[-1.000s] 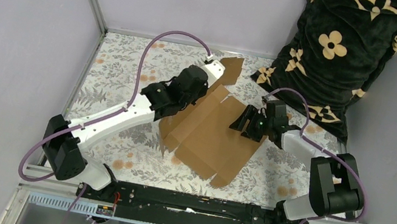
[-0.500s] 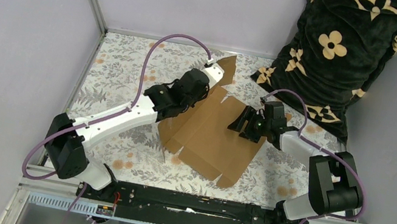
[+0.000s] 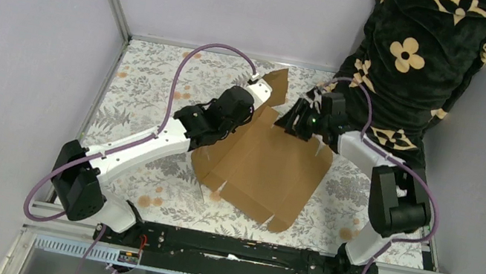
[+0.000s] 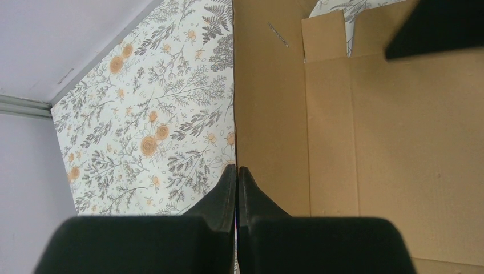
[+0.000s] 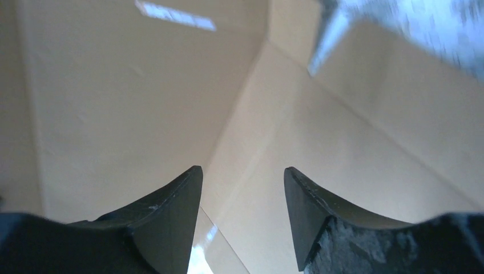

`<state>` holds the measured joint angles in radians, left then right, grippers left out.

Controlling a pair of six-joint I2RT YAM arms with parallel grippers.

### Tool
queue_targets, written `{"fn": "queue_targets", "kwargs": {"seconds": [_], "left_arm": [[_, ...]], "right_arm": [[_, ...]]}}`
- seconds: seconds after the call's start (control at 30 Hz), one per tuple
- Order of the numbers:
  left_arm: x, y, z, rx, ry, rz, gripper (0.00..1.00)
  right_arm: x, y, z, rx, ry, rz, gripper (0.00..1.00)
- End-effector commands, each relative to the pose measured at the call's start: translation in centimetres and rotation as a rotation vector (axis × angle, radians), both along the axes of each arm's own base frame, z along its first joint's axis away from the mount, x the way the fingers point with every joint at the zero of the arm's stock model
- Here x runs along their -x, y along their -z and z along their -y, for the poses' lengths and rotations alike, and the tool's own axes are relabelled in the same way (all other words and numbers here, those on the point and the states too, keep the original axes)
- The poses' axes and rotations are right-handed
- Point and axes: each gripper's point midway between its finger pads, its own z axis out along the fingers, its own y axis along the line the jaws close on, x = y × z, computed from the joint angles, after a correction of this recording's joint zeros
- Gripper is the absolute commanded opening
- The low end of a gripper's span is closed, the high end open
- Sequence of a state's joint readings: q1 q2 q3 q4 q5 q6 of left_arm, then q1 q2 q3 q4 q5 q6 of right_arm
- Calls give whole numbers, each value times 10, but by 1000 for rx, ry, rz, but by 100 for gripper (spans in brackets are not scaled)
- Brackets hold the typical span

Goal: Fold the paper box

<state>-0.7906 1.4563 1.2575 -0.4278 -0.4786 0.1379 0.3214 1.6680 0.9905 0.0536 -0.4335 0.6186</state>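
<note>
The paper box (image 3: 268,168) sits in the middle of the overhead frame, a brown cardboard sheet lying mostly flat on the floral surface (image 3: 150,90). Its left panel is tipped up along a crease, and a pointed flap stands up at the upper end. Slits and small tabs show along its lower and upper edges.

From my left wrist camera, the box (image 4: 399,142) fills the right half of the frame, with the raised panel's edge running straight up the middle. The left jaws are pressed together on that edge, and both dark fingers (image 4: 222,194) pinch the cardboard between them. Overhead, the left arm (image 3: 140,149) reaches in from the lower left to the box's upper left side.

My right wrist camera shows mostly cardboard (image 5: 142,85), with a fold line running diagonally between two panels. The right jaws are spread wide, and their fingers (image 5: 165,217) hold nothing. I cannot tell whether they touch the sheet. Overhead, the right arm (image 3: 372,156) comes in from the lower right to the box's upper right corner.

A black blanket (image 3: 419,62) with cream flowers is heaped in the upper right, just beside that arm.
</note>
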Motion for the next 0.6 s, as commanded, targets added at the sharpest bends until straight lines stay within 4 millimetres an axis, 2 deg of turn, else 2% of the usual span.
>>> {"fn": "queue_targets", "kwargs": {"seconds": [0.0,0.1,0.27,0.33,0.47,0.57], "left_arm": [[11,5,-8,-28,12,-19,2],[15,7,-8,-15,13,-30,2],[19,8,-11,-4,13,-33,2],[19,7,-11,0,12,-31,2],[21,5,-13,0,9,-26,2],[20,5,-15,-5,4,-23,2]], "right_arm": [[-48,-26,-24,-104,-17,51,59],[-75,-26,-35,-181,-4,21,53],[-105,-8,-42,-226,35,-31,44],[-114,0,-40,-217,59,-37,38],[-123,15,-34,-191,100,-40,36],[-125,17,-31,-199,114,-28,36]]}}
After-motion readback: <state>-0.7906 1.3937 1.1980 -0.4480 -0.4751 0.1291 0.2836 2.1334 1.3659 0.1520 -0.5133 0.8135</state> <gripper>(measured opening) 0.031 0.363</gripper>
